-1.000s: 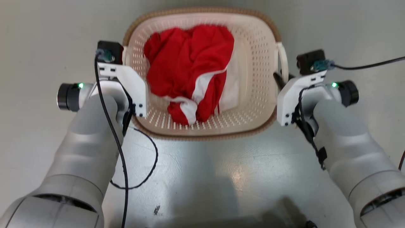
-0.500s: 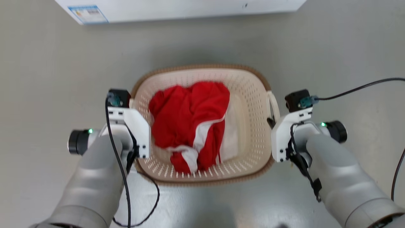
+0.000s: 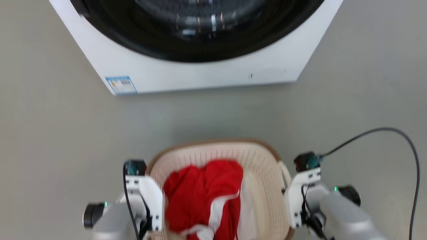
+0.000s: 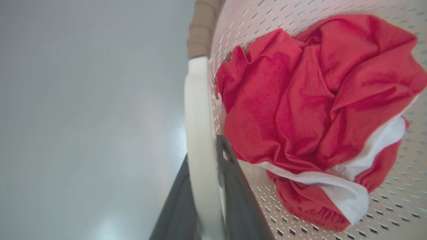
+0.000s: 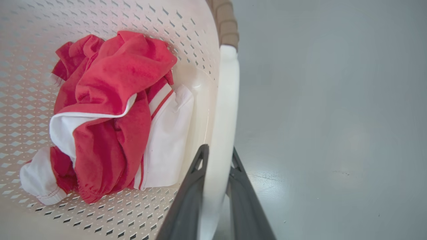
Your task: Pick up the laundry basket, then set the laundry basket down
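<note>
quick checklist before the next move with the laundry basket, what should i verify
1. Left gripper fingers either side of the left handle: ok.
2. Right gripper fingers either side of the right handle: ok.
3. Red and white garment fully inside the laundry basket: ok.
4. Basket apart from the washing machine: ok.
5. Basket bottom off the floor: cannot tell.
6. Black cable lies off the basket: ok.

The laundry basket (image 3: 263,160) is between the two pincers, before the washing machine (image 3: 200,73) and well apart from it. Clothes (image 3: 203,190) lie in the basket. The left pincer (image 4: 203,150) clasps its left handle (image 4: 196,110), the right pincer (image 5: 219,150) its right handle (image 5: 227,100).
</note>
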### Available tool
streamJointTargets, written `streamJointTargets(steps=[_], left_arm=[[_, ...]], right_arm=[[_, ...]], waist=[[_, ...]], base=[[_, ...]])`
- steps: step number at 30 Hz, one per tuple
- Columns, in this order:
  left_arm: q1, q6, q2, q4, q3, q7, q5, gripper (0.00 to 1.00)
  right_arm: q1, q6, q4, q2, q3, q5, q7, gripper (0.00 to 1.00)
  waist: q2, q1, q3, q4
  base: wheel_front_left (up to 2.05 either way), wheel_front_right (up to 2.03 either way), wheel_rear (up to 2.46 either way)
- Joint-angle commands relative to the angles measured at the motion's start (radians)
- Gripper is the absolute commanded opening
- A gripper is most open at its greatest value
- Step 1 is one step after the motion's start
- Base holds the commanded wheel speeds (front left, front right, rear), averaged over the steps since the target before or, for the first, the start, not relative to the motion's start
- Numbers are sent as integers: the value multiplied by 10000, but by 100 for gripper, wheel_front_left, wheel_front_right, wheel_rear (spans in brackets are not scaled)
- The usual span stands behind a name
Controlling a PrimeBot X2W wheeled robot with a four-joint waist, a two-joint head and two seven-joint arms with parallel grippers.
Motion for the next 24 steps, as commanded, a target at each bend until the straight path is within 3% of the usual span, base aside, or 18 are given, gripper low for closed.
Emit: streamJointTargets(steps=[1, 13, 24], left_arm=[[287, -43, 213, -93, 104, 72, -106, 0], [1746, -125, 204, -782, -977, 944, -1090, 0], [2066, -18, 203, -1169, -1756, 1659, -1832, 0]], right_arm=[[349, -2, -175, 93, 274, 68, 49, 0], [1452, -2, -445, 93, 1002, 678, 858, 0], [1622, -2, -568, 93, 1331, 1018, 1195, 0]], waist=[[0, 0, -1014, 118], [0, 0, -2976, 372], [0, 0, -3292, 346]], base=[[0, 0, 0], [0, 0, 0], [0, 0, 0]])
